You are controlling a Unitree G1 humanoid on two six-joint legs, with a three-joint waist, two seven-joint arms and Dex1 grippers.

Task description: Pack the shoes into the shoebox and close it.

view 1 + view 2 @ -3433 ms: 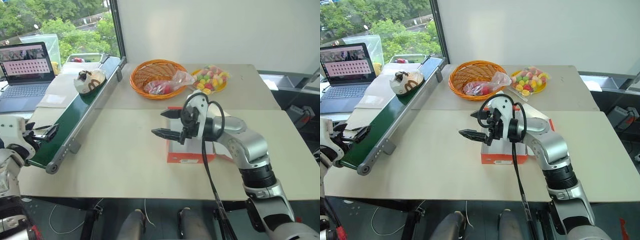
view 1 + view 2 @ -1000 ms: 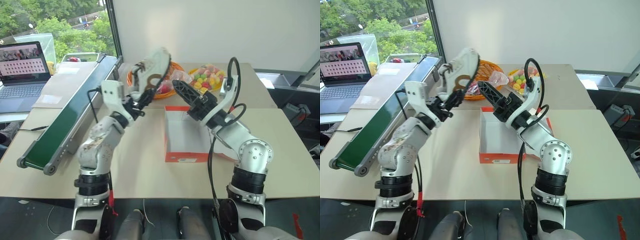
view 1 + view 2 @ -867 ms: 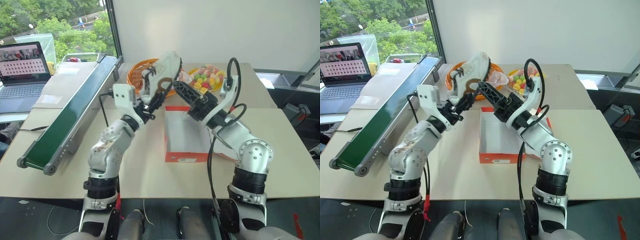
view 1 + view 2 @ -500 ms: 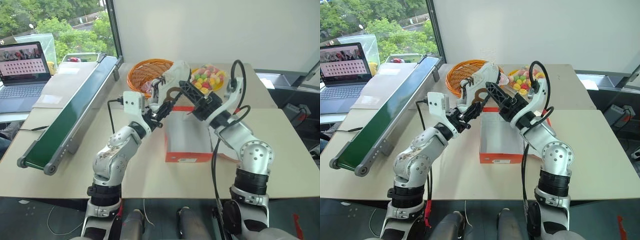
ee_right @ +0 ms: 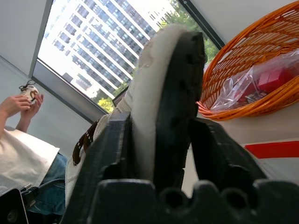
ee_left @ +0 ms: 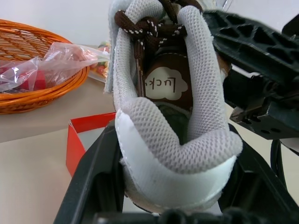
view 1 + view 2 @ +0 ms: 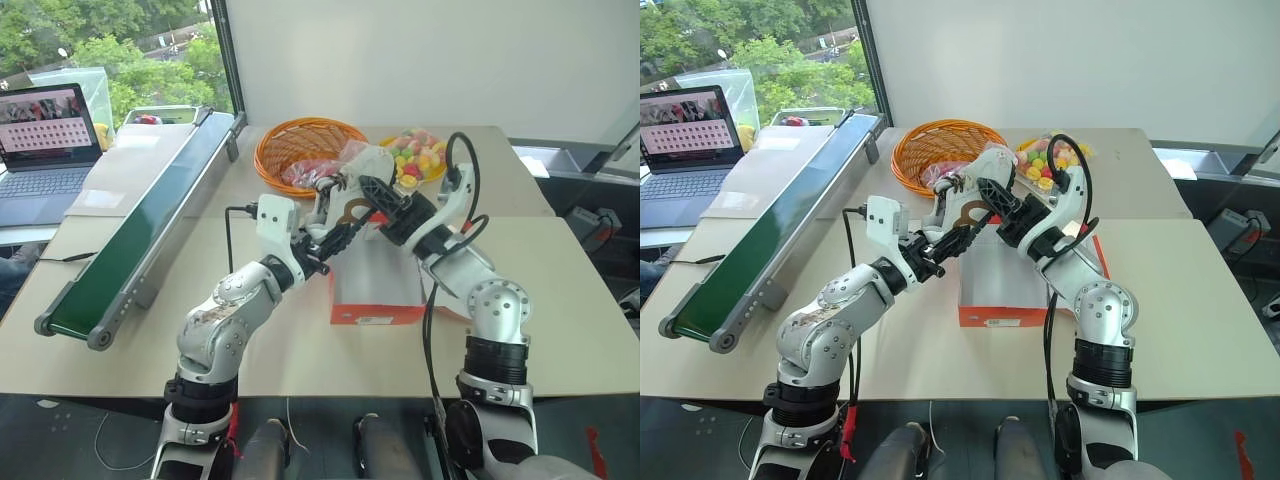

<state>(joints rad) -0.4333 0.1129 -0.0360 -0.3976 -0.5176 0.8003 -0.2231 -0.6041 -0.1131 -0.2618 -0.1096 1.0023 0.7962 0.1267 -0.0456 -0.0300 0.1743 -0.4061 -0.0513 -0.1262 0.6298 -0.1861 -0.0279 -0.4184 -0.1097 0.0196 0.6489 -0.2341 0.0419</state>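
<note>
A pale tabletop (image 7: 250, 330) beside a window carries a green conveyor (image 7: 140, 225), a wicker basket (image 7: 300, 145) and a plate of sweets (image 7: 425, 150); the open shoebox (image 7: 372, 290) lies at centre, lid folded out to the right, its interior largely in view between the arms. Above the box's left edge we find one shoe (image 7: 352, 190) held in the air between both arms. The left gripper (image 6: 173, 186) clamps the heel, one black finger on each side of the padded collar. The right gripper (image 5: 159, 140) straddles the toe end, fingers lying against sole and upper; we judge them still closing on it. A person's hands hold a second shoe (image 5: 29, 91) in the background of the right wrist view. We read this as a hand-to-hand transfer within the packing step. The next move calls for the left fingers to part, then the right arm to lower the shoe flat into the box, leaving room for its partner.
</note>
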